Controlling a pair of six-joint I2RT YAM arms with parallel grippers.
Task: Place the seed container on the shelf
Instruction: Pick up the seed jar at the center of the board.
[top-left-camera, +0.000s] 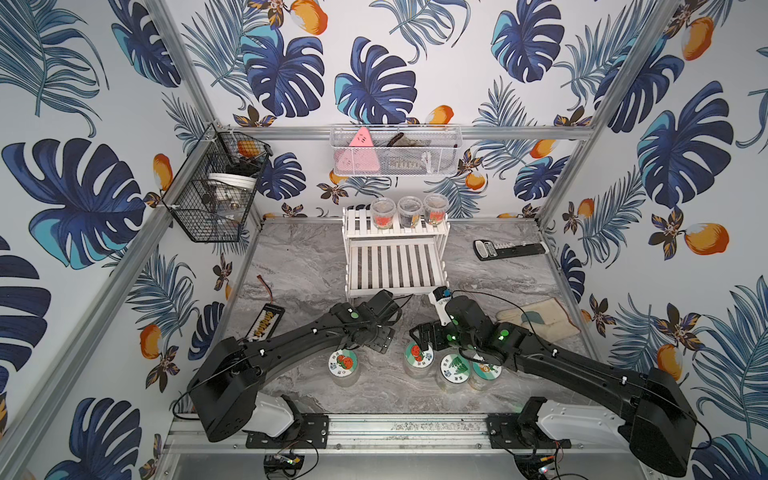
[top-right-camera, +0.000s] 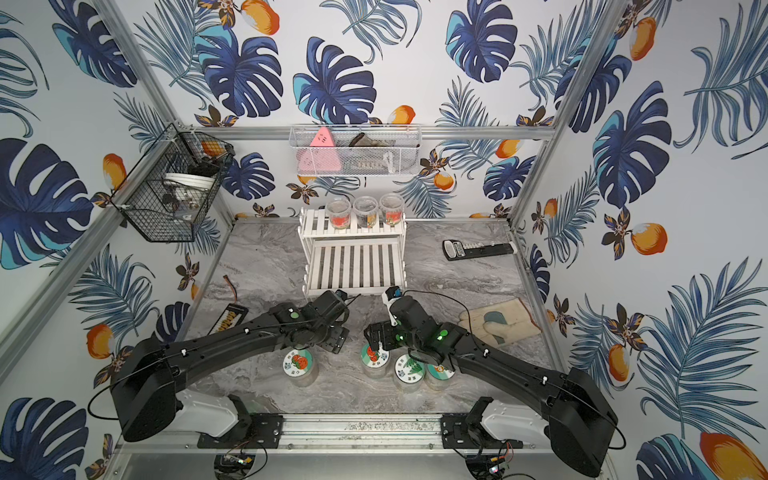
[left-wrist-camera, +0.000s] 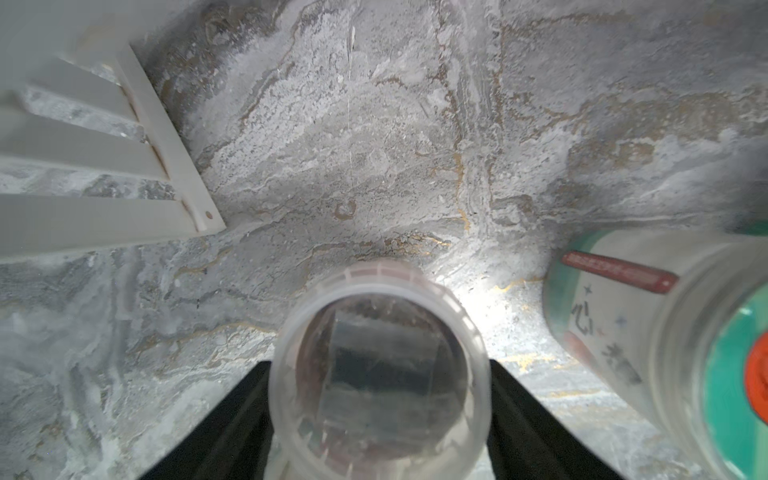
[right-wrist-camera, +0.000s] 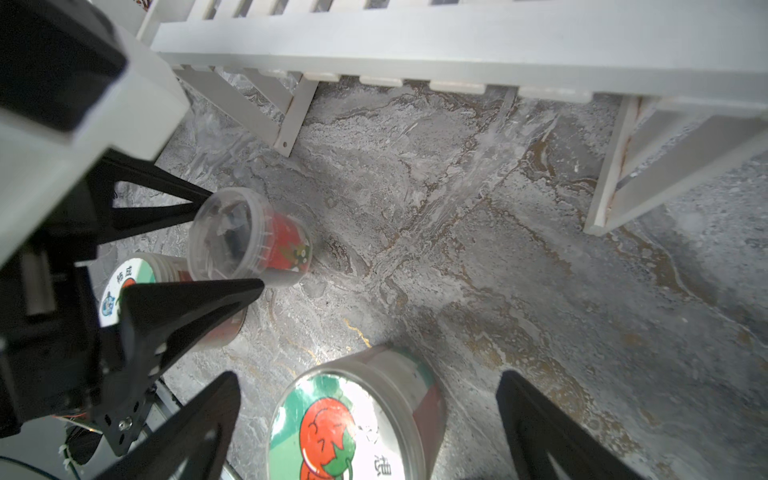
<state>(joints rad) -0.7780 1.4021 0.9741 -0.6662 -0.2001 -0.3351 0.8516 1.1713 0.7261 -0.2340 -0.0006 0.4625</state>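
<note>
Judged partway done. Already up on the top tier of the shelf (top-left-camera: 395, 233), at 12 o'clock on the tabletop (top-left-camera: 299, 266): three clear containers (top-left-camera: 409, 212) in a row. Nothing yet on the lower tier.

Now in hand: the seed container (right-wrist-camera: 249, 237), leaning rather than upright, clear end toward the left wrist. Gripped by the left gripper (left-wrist-camera: 379, 362), fingers (left-wrist-camera: 232, 415) set against both its sides. Near the middle of the tabletop, at 6 o'clock from the shelf and just short of its front legs. Hidden under the wrist in both top views, so cannot tell whether lifted clear or touching down.

Left to do, by the look of it: carry toward 12 o'clock, set on a tier, let go.

Right gripper (right-wrist-camera: 369, 375) spread wide, holding nothing, poised over a tomato-lidded container (right-wrist-camera: 345, 424). Four lidded containers (top-left-camera: 455, 372) in all standing at 6 o'clock.

Grey marbled tabletop, matt, with one bright patch of glare. Around it: aluminium frame (top-left-camera: 415, 132) and walls (top-left-camera: 685, 208) papered in blue leaves and orange fruit. Black wire basket (top-left-camera: 212, 187) at 10 o'clock. White mesh basket (top-left-camera: 395, 151) at 12 o'clock above the shelf, with a pink triangular thing (top-left-camera: 359, 139) inside. Loose on the tabletop: remote-like device (top-left-camera: 509, 249) at 2 o'clock, pale mitt (top-left-camera: 536, 320) at 3 o'clock, small black card (top-left-camera: 266, 322) at 9 o'clock.
</note>
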